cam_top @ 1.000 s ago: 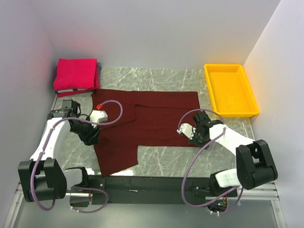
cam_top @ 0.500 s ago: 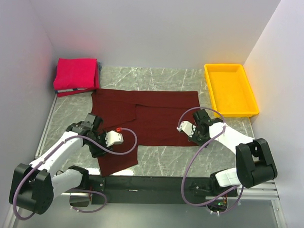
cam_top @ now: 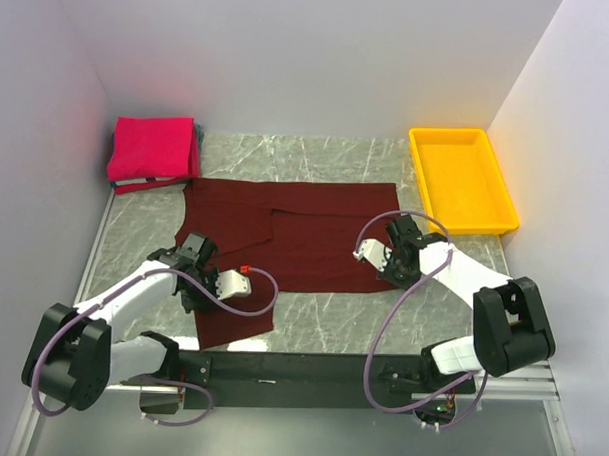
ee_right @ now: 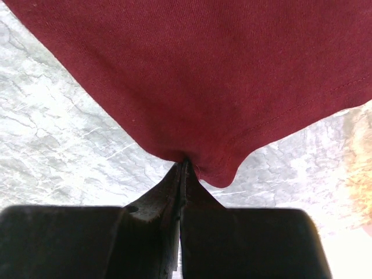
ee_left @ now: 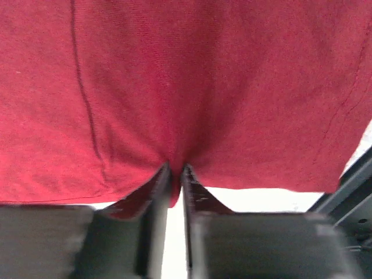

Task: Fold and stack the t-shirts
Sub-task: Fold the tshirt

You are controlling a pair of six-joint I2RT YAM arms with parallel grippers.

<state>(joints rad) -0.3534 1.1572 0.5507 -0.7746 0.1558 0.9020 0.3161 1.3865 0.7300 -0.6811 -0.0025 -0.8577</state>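
The dark maroon t-shirt [cam_top: 304,228] lies spread on the marble table, with one flap reaching toward the near edge. My left gripper [cam_top: 195,256] is shut on the shirt's left edge; in the left wrist view its fingers [ee_left: 192,192] pinch a fold of the cloth [ee_left: 186,87]. My right gripper [cam_top: 396,253] is shut on the shirt's near right corner; in the right wrist view that corner [ee_right: 221,168] hangs just above the table. The pinkish-red t-shirt [cam_top: 152,148] lies folded at the back left corner.
A yellow plastic tray [cam_top: 505,205] stands at the back right. The pinkish-red shirt rests on other folded cloth [cam_top: 146,185]. White walls close in the table on three sides. A black rail [cam_top: 280,367] runs along the near edge.
My left arm swung down from the shirt's upper left to its left edge nearer the front. My right gripper shifted slightly toward the back. The shirt's outline has barely changed.
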